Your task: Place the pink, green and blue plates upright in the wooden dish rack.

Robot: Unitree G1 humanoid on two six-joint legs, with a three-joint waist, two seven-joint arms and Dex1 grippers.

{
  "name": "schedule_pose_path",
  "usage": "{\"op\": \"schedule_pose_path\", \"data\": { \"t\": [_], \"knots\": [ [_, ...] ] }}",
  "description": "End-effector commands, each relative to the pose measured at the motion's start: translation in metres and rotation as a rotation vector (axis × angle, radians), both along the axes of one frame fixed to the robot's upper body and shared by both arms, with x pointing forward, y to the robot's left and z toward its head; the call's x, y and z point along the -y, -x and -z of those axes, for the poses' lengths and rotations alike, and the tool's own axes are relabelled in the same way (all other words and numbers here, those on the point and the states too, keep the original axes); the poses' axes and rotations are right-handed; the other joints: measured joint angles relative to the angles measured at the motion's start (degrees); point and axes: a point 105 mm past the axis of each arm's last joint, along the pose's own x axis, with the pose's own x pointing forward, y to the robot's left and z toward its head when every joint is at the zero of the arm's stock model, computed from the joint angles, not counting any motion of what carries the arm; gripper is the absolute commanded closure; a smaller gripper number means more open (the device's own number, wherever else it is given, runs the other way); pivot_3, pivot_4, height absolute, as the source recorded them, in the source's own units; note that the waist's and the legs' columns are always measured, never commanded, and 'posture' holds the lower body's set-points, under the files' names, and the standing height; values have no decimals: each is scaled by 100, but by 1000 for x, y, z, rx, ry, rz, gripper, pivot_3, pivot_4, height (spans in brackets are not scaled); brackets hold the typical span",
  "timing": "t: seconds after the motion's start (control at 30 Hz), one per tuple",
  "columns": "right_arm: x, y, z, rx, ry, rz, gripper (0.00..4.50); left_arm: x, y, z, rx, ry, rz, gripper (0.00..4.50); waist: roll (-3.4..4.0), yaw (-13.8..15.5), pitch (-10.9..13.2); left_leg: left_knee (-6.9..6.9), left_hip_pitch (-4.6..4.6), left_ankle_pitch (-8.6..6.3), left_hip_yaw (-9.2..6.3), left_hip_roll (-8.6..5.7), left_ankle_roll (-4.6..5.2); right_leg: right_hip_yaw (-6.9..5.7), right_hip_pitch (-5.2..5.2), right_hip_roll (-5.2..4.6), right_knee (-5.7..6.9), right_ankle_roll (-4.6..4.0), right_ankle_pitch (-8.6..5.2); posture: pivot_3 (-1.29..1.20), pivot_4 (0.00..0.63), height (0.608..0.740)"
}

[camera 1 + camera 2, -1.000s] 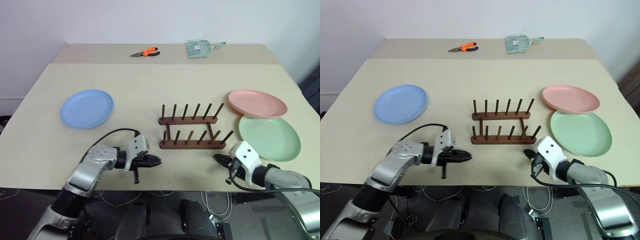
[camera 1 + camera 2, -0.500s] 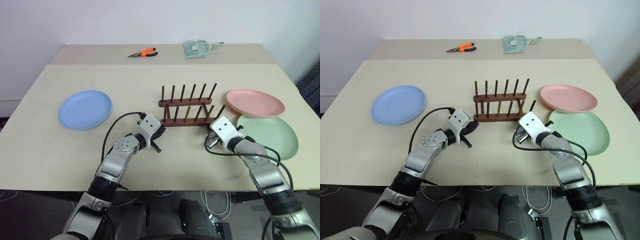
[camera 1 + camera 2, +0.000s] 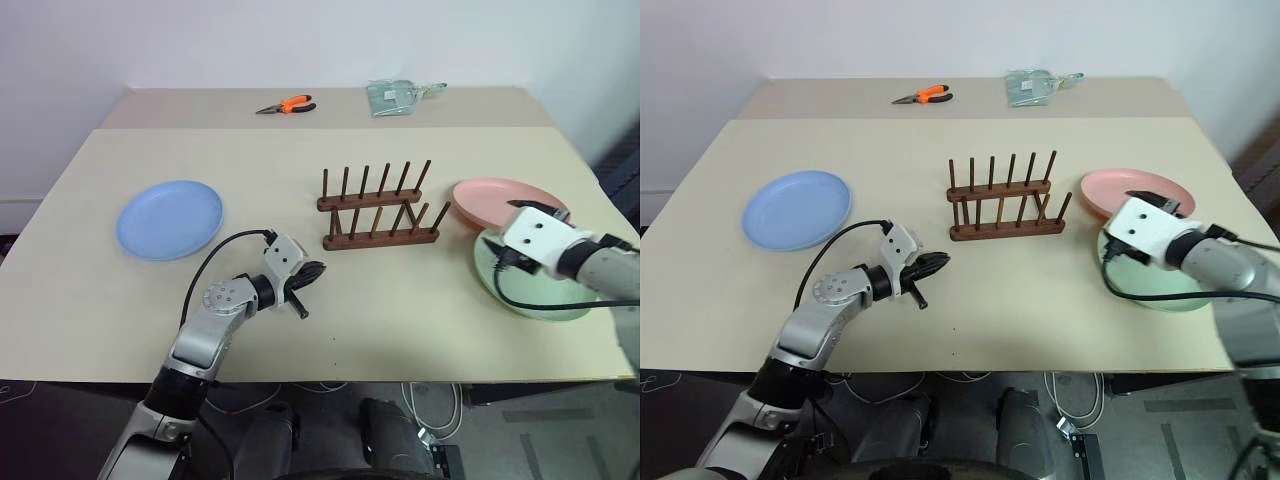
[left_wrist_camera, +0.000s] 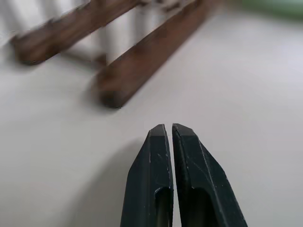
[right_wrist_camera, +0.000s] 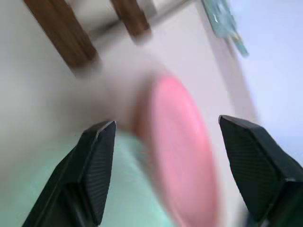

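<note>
At the left of the table (image 3: 90, 290), the blue plate (image 3: 171, 218) is laid flat, well apart from everything else, with bare table all around it, so its rim can be reached from any side. Nearer the front edge, the left claw (image 3: 312, 271) is held low over the table, its two fingers pressed together on nothing, as the left wrist view confirms (image 4: 166, 135). It is pointed toward the near left end of the wooden dish rack (image 3: 378, 209) but kept apart from it, probably parked out of the way or ready to steady the rack.

The rack is set in the middle of the table, its two rows of pegs upright and every slot unfilled; no plate has been stood in it yet. Open table is left in front of and behind it, which gives room for a plate to be tipped up and lowered between the pegs.

To the right, the pink plate (image 3: 500, 199) is laid flat, with its near edge overlapping the far edge of the green plate (image 3: 545, 300), so it is judged the easier one to lift first. The right claw (image 5: 165, 137) is held over these two plates with its fingers spread wide and nothing between them, aimed at the pink plate's rim. Little table is left beyond the green plate, so room on that side is tight.

At the far edge, orange pliers (image 3: 288, 104) and a small packet (image 3: 398, 95) are out of the way.
</note>
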Motion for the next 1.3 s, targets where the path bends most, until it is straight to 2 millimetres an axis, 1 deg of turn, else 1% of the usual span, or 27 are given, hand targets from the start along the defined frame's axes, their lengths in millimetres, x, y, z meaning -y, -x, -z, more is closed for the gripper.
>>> {"op": "schedule_pose_path", "data": {
  "t": [0.03,0.13,0.2,0.23,0.33,0.37,0.4,0.43,0.5,0.57,0.6,0.63,0.67,0.7,0.73,0.77,0.8,0.87,0.93,0.97,1.07,1.3],
  "knots": [
    [16,-10,7,1,122,8,855,16,15,-20,24,61,110,4350,0,1,0,0,0,0,2,0,0,1,0,-1,-1,0,0,0,150,740],
    [29,-22,19,-6,194,30,855,22,19,-29,27,94,139,4350,3,-16,2,-2,0,0,5,0,0,5,-2,-1,0,-10,6,0,150,740],
    [34,-28,25,-2,200,35,1376,24,22,-33,32,109,144,4350,4,-26,3,-2,-1,0,6,0,0,6,-3,-1,0,-21,13,0,150,740],
    [34,-30,26,4,199,32,1712,24,23,-34,32,112,143,4350,4,-33,3,-4,-1,0,5,-1,0,7,-5,-1,0,-21,13,0,150,740],
    [32,-33,24,26,199,17,3142,20,25,-31,29,101,132,4350,5,-29,4,-4,-1,0,6,-1,0,9,-5,-1,1,-21,14,0,150,740],
    [31,-33,23,36,202,7,3530,19,26,-30,27,97,129,4350,6,-31,3,-4,-1,0,5,-1,0,9,-4,-1,0,-21,14,0,150,740],
    [30,-33,22,44,202,-2,4083,18,27,-29,25,94,128,4350,6,-31,3,-4,0,0,6,-2,0,11,-4,-1,0,-21,14,0,150,740],
    [28,-32,18,60,202,-12,4474,17,26,-28,25,90,125,4350,6,-31,3,-4,-1,0,6,-2,0,11,-4,0,0,-21,14,0,150,740],
    [24,-31,6,104,198,-27,4474,15,25,-26,24,81,120,4350,5,-30,4,-2,0,0,5,-1,1,12,-3,1,0,-22,13,0,150,740],
    [17,-28,-16,169,152,-48,4474,12,23,-26,27,74,112,4350,10,-27,5,-2,-1,0,6,-2,1,14,-3,1,0,-22,13,0,150,740],
    [10,-25,-31,212,65,-60,4474,11,22,-26,30,73,106,4350,12,-26,6,-3,-1,0,5,-2,1,14,-3,1,0,-21,13,0,150,740],
    [3,-23,-44,249,-39,-73,4474,10,20,-26,31,73,101,4350,15,-23,8,-3,-1,0,5,-2,1,14,-4,1,0,-21,14,0,150,740],
    [-7,-20,-57,283,-182,-93,4474,9,19,-27,33,72,98,4350,12,-34,9,-3,-2,0,5,-2,1,15,-4,1,0,-20,14,0,150,740],
    [-17,-17,-70,306,-343,-114,4474,8,18,-27,34,72,96,4350,12,-42,9,-4,-1,0,3,0,1,15,-3,3,0,-18,16,0,150,740],
    [-28,-13,-83,313,-571,-146,4474,8,17,-27,35,72,96,4350,12,-44,9,-5,1,0,1,1,1,15,-2,4,1,-15,17,0,150,740],
    [-45,-5,-93,274,-768,-227,4474,7,16,-27,35,71,95,4350,12,-44,9,-2,1,0,-1,2,1,14,-1,5,1,-14,18,0,150,740],
    [-60,4,-100,223,-904,-307,4474,7,16,-27,37,70,96,4350,12,-39,9,-2,1,0,-6,3,1,12,0,6,1,-15,18,0,150,740],
    [-80,17,-110,139,-1080,-420,4474,7,15,-27,41,66,102,4350,13,-12,9,-3,0,0,-13,4,2,11,1,6,2,-17,17,0,150,740],
    [-87,21,-115,87,-1171,-454,4474,8,14,-28,44,65,105,4350,13,9,9,-2,-3,-1,-14,3,3,8,1,5,-2,-22,14,0,150,740],
    [-90,22,-115,65,-1187,-464,4474,8,14,-29,44,67,106,4350,13,28,9,0,-4,-1,-12,1,3,8,1,4,-3,-23,14,0,150,740],
    [-98,17,-109,-19,-1235,-479,4474,7,14,-28,46,67,102,4350,12,26,9,3,-8,-1,-13,-1,5,4,2,2,-8,-23,13,0,150,740],
    [-101,7,-94,-128,-1303,-475,4474,4,17,-26,46,61,86,4350,13,7,9,-1,-6,-2,-8,0,5,5,-6,3,-2,-19,16,0,150,740]
  ]
}}
